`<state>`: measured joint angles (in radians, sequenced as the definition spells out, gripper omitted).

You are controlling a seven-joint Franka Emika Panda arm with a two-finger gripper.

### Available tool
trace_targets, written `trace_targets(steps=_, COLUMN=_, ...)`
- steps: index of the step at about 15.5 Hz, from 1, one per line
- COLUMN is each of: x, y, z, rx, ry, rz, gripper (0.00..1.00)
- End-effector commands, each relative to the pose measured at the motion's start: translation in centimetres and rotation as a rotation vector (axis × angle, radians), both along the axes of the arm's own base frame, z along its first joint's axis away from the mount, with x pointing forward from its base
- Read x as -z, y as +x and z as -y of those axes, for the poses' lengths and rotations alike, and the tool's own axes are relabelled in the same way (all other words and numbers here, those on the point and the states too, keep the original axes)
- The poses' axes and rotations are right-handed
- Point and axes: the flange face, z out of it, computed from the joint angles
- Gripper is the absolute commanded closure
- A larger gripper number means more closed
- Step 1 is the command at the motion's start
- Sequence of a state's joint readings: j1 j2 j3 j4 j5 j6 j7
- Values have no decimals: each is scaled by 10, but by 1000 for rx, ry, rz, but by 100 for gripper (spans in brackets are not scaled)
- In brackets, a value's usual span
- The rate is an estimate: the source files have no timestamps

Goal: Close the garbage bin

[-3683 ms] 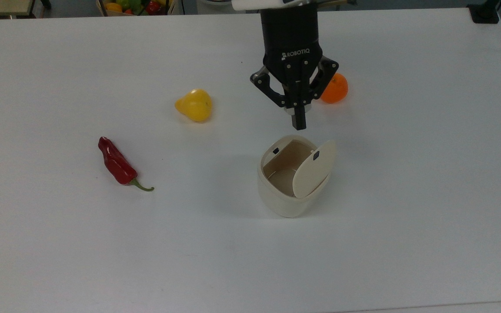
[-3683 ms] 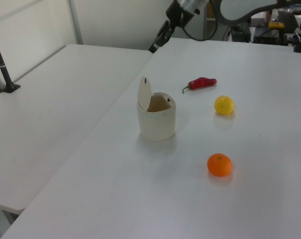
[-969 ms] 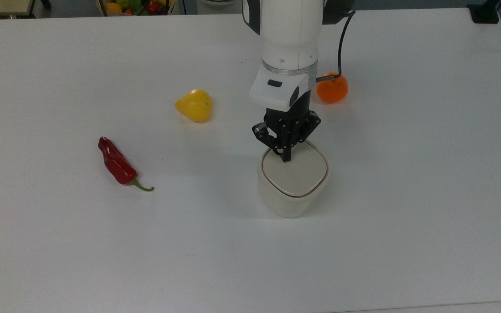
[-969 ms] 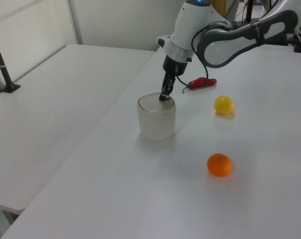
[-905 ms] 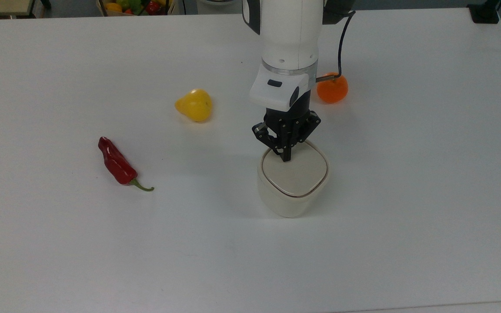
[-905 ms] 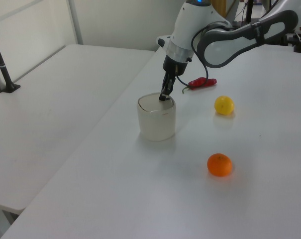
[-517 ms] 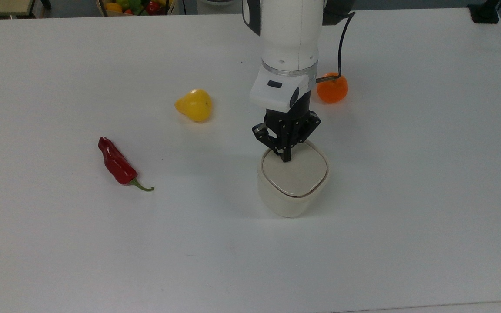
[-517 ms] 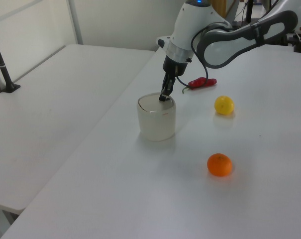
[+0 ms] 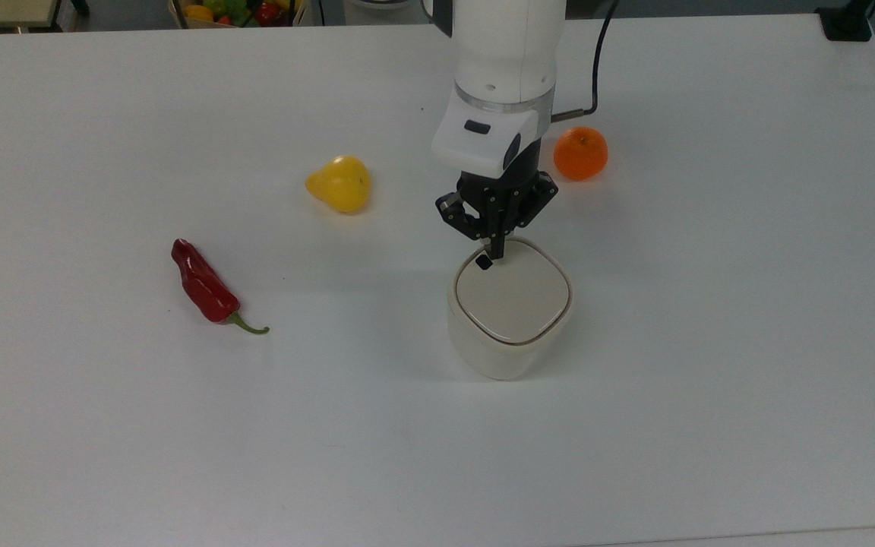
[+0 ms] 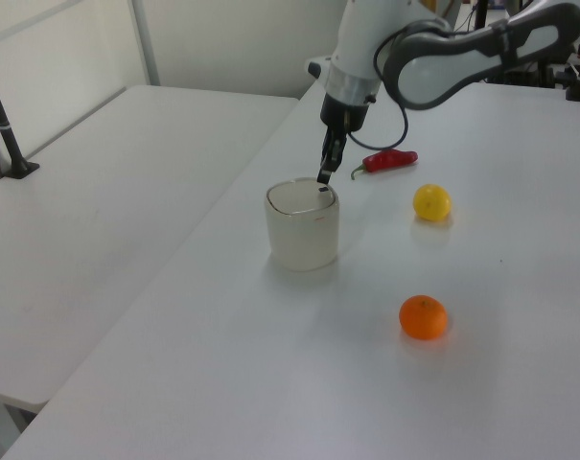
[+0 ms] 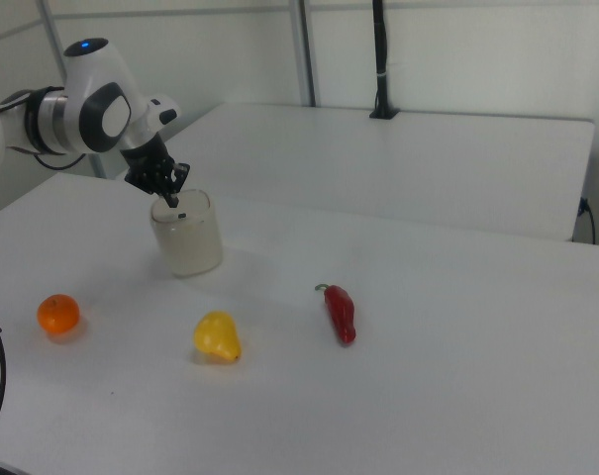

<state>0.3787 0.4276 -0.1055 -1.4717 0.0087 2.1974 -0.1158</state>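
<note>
Bin [image 9: 510, 334] at frame centre of top view, on desk [image 9: 711, 319]; lid [image 9: 513, 295] flat, apparently seated. Tool [image 9: 495, 247] pinched together, holding nothing, just above lid's far edge by black mark [image 9: 484, 262]. Lift straight up, avoid snagging rim, confirm no gap.

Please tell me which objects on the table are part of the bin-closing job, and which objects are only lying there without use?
Part of the job:
- garbage bin, lid down flat
- gripper, fingers together, at the lid's edge beside its black mark

Only lying there:
- orange
- yellow pear-shaped fruit
- red chili pepper
</note>
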Motion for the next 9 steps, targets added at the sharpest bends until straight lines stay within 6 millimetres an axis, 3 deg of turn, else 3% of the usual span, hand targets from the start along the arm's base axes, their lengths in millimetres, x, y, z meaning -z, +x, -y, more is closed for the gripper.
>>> trace_targets(steps=1, x=-55, y=-20, z=21, rx=12, ry=7, rz=-2, gripper=100)
trace_targets(steps=3, x=-73, y=-29, z=31, rx=25, ry=1, rz=-24, gripper=100)
trace_targets(steps=7, x=-105, y=-53, z=75, rx=90, ry=-16, rz=-124, gripper=100)
trace_targets(steps=9, x=-121, y=-66, z=108, rx=197, ry=-6, rz=-170, gripper=100)
